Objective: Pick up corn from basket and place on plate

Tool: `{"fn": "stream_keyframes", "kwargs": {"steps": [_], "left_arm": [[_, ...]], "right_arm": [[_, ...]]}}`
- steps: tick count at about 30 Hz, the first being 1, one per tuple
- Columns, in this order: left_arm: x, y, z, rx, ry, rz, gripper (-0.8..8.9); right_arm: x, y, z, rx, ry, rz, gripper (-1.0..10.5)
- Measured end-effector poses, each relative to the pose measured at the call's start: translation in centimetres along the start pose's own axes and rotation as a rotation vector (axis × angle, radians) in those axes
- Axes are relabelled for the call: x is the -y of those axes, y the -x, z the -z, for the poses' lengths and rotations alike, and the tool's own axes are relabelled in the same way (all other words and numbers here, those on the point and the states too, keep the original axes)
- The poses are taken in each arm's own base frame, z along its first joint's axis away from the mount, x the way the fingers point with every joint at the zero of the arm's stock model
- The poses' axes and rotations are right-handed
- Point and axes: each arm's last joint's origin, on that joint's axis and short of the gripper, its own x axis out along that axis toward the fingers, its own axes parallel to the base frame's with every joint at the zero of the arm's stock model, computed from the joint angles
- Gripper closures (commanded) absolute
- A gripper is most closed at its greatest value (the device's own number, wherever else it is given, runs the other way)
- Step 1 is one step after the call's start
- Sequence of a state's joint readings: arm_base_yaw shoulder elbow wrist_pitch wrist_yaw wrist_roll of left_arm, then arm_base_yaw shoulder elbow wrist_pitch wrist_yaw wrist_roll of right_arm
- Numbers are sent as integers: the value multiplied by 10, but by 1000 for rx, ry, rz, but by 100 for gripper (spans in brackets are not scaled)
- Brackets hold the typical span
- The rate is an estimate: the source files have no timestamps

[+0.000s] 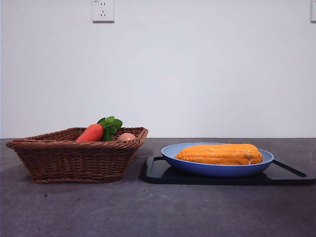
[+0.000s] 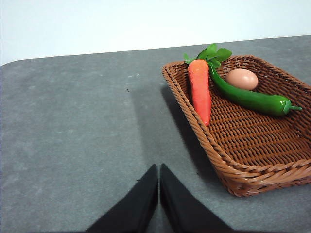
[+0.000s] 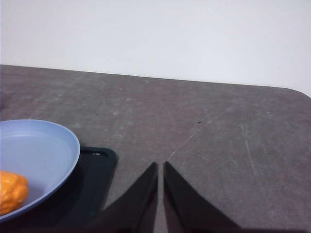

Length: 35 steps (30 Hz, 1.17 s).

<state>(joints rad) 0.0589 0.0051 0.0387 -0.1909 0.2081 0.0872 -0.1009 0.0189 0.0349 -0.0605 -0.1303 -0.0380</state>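
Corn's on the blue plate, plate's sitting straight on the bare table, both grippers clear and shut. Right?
Not quite: the plate sits on a black tray, as the front view shows. The corn is on it, and the left gripper and right gripper are clear and shut.

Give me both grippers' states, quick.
Left gripper: closed, empty, beside the basket.
Right gripper: closed, empty, near the plate.
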Motion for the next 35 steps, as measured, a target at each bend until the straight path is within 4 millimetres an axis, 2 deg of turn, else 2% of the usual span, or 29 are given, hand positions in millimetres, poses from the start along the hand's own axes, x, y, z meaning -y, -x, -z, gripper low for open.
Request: {"fn": "stream_keyframes", "kwargs": {"steps": [10,35], "left_arm": [[0,0,0,0,0,0,806],[0,0,0,0,0,0,806]], "right_arm": [[-1,0,15,-105,-31,0,944],[-1,0,15,-104,-31,0,944]]}}
